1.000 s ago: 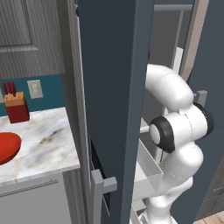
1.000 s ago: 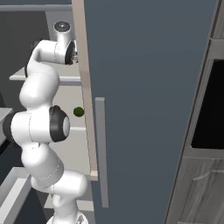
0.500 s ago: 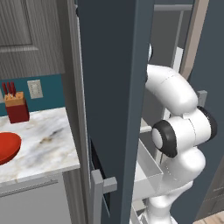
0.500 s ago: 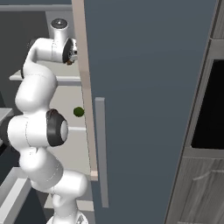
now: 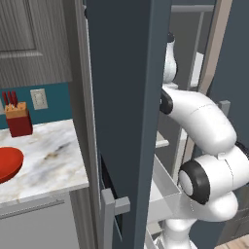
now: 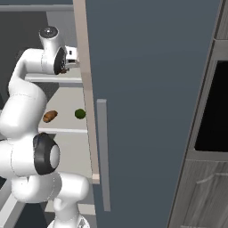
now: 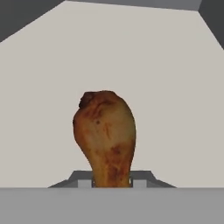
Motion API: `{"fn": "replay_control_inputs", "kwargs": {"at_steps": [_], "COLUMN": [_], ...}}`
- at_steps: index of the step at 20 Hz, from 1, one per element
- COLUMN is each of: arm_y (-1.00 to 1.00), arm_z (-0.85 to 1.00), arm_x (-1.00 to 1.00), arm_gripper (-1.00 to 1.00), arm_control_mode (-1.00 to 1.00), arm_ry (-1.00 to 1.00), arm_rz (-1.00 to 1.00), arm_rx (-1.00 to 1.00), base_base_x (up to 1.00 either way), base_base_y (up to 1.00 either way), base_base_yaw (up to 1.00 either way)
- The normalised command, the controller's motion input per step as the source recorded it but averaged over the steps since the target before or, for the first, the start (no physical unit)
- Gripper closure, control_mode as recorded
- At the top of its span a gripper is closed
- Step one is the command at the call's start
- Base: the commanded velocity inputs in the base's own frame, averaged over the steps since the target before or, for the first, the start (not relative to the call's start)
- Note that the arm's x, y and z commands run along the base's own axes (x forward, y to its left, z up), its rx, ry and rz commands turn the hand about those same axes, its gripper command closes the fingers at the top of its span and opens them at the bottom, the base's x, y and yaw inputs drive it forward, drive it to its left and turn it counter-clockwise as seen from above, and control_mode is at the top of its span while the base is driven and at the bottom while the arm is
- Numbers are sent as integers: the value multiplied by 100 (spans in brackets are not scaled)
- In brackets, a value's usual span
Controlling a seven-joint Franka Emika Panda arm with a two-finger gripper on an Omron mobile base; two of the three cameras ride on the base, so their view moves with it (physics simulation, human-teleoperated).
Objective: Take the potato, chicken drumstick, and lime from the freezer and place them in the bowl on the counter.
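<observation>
Hand view: chicken drumstick (image 7: 105, 138) sits right betw. the pincer (image 7: 112, 183) tips, narrow end down in the jaws, thick end pointing away over a pale freezer shelf (image 7: 175, 87). Pincer closed on the drumstick; fingertips (image 7: 85, 183) touch it on both sides. Whether it rests on the shelf or hangs just above it, can't tell.

Right base view, near to far from the freezer door (image 6: 147, 102): arm rises at lower left, reaches up into the freezer (image 6: 62, 95) w/ the hand at the upper shelf, a small brown bit showing at the pincer (image 6: 65, 69). One shelf lower, just left of the door edge, lime (image 6: 80, 114); further left on same shelf, tan-brown potato (image 6: 50, 116), just right of the arm. Lime & potato apart, not touching.

Left base view shows what the others don't: left of the freezer's open dark door, the marbled counter (image 5: 48, 155) w/ red bowl (image 5: 8, 163) at the far left edge, cut off by frame. Behind the bowl, near the wall, a red block (image 5: 18, 121) holding red-handled things, and a pale wall outlet (image 5: 39, 98) next to it. Arm's elbow in front of the freezer opening, lower right.
</observation>
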Motion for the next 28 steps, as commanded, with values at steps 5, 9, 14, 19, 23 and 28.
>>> {"fn": "replay_control_inputs", "kwargs": {"at_steps": [5,9,14,19,23,28], "arm_y": [0,0,-1,-5,-24,-23], "arm_z": [0,14,20,18,17,12], "arm_x": [-64,-72,-88,-96,-100,-100], "arm_gripper": [100,100,100,100,100,100], "arm_control_mode": [-100,-100,-100,-100,-100,-100], "arm_ry": [-5,0,0,0,0,6], "arm_rz": [-1,-2,-3,-7,-5,-5], "arm_rx": [0,0,0,0,0,2], "base_base_x": [0,0,0,0,0,0], "base_base_y": [0,0,0,0,0,0], "base_base_yaw": [0,0,0,0,0,0]}}
